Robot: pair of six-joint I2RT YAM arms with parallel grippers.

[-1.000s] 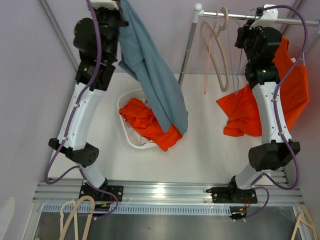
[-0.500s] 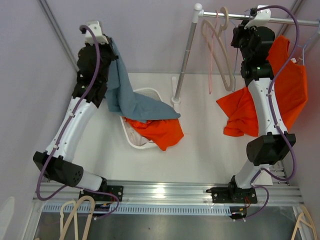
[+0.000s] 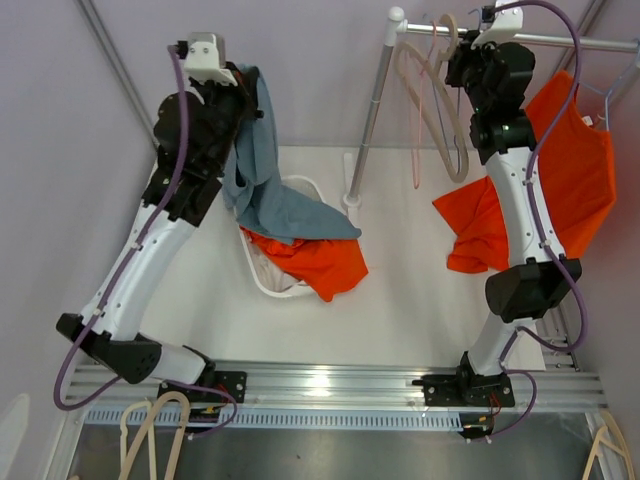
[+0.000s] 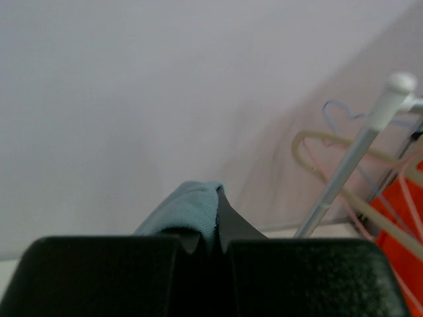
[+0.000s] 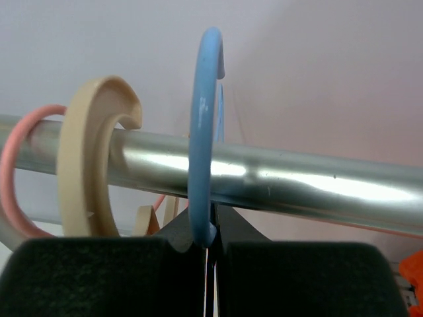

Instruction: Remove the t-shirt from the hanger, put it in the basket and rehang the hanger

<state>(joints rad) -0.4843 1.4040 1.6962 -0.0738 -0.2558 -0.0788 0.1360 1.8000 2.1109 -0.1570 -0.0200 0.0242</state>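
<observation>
The left gripper (image 3: pixel 247 75) is holding the grey-blue t-shirt (image 3: pixel 275 200) well to the left of the rail (image 3: pixel 590 42), its jaws pinched shut on a fold of the cloth, which is showing between the fingertips in the left wrist view (image 4: pixel 213 247). The t-shirt is hanging down from that grip, off any hanger. Its lower end is lying across the basket (image 3: pixel 262 280), which is standing left of the rail's post, and over the orange cloth (image 3: pixel 325 265) in it.

The right gripper (image 5: pixel 211 241) is reaching up to the rail, its jaws closed tight on the blue hanger (image 5: pixel 201 132), whose hook is sitting over the rail. A beige hook (image 5: pixel 86 152) and a pink hook (image 5: pixel 16 165) are hanging on the rail just left of it. An orange shirt (image 3: pixel 575 170) is hanging below the rail's right part.
</observation>
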